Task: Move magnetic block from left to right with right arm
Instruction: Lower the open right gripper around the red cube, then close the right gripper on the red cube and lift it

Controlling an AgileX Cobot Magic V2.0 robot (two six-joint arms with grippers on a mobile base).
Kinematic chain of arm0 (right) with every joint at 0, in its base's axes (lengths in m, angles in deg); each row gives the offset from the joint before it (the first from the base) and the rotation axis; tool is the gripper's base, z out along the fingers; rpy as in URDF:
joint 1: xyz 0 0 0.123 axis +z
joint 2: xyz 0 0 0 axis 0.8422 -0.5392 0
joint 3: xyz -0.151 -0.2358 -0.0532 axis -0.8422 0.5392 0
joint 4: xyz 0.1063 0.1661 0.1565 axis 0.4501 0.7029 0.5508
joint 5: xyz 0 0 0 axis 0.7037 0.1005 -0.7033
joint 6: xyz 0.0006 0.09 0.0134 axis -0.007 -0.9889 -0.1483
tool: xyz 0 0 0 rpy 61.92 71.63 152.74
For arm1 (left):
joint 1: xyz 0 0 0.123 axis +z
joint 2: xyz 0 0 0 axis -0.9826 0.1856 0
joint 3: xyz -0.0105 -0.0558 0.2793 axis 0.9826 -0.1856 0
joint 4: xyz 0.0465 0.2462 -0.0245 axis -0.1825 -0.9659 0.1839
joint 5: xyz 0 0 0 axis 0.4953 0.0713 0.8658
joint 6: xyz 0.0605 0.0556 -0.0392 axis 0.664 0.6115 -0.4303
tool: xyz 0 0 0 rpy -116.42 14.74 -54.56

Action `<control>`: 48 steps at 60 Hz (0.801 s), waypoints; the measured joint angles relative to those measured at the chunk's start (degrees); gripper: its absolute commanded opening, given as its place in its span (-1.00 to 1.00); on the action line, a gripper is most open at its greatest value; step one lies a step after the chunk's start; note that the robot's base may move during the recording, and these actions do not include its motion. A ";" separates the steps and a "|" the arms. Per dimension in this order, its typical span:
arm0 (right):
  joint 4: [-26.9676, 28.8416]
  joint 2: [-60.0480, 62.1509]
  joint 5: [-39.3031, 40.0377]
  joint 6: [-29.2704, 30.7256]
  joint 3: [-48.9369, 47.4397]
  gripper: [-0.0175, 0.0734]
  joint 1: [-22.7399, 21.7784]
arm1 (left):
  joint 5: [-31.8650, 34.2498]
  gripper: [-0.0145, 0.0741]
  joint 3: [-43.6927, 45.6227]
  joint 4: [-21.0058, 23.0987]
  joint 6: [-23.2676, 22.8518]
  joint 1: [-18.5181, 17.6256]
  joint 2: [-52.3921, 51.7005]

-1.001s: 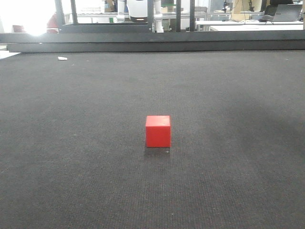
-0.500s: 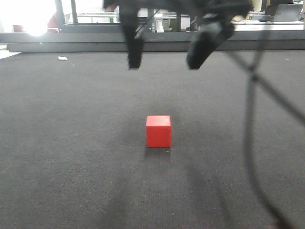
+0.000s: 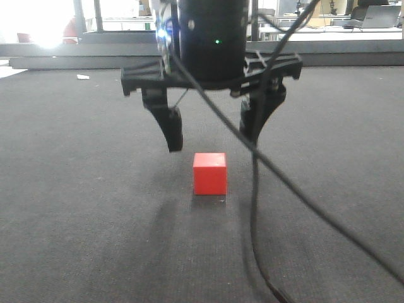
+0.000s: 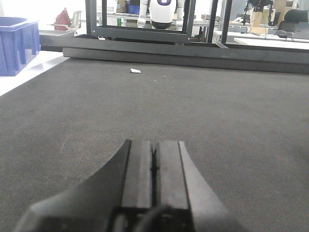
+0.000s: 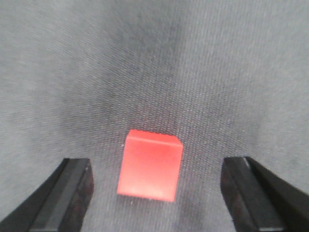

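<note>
Right gripper [image 3: 211,144] above the magnetic block [image 3: 209,173]
I see it spread wide, clear of the block; left gripper [image 4: 154,164] pressed together.

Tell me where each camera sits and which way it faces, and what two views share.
Front view: low by the mat, looking level across it; the right gripper hangs open above the magnetic block.
Left wrist: on the left gripper, looking forward across the mat; its shut fingers fill the bottom.
Right wrist: looks down at the mat; its open fingers flank the block.
Shared: front and right wrist views both show the block.
</note>
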 measured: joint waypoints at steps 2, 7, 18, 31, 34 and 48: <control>0.00 -0.56 0.00 -0.05 0.00 0.78 -0.10 | 0.00 -0.94 0.00 0.00 0.00 0.00 0.00; 0.00 -1.55 0.00 -0.15 -0.09 0.78 -0.21 | 0.00 -0.94 0.00 0.00 0.00 0.00 0.00; 0.88 -4.13 1.38 -0.19 -0.23 0.77 -0.83 | 0.00 -0.94 0.00 0.00 0.00 0.00 0.00; 2.16 -5.45 3.59 -0.28 -0.23 0.38 -1.03 | 0.00 -0.94 0.00 0.00 0.00 0.00 0.00; 2.26 -5.45 4.19 -0.28 -0.23 0.17 -1.03 | 0.00 -0.94 0.00 0.00 0.00 0.00 0.00; 3.10 -5.45 4.82 -0.28 -0.23 -0.26 -1.85 | 0.00 -0.94 0.00 0.00 0.00 0.00 0.00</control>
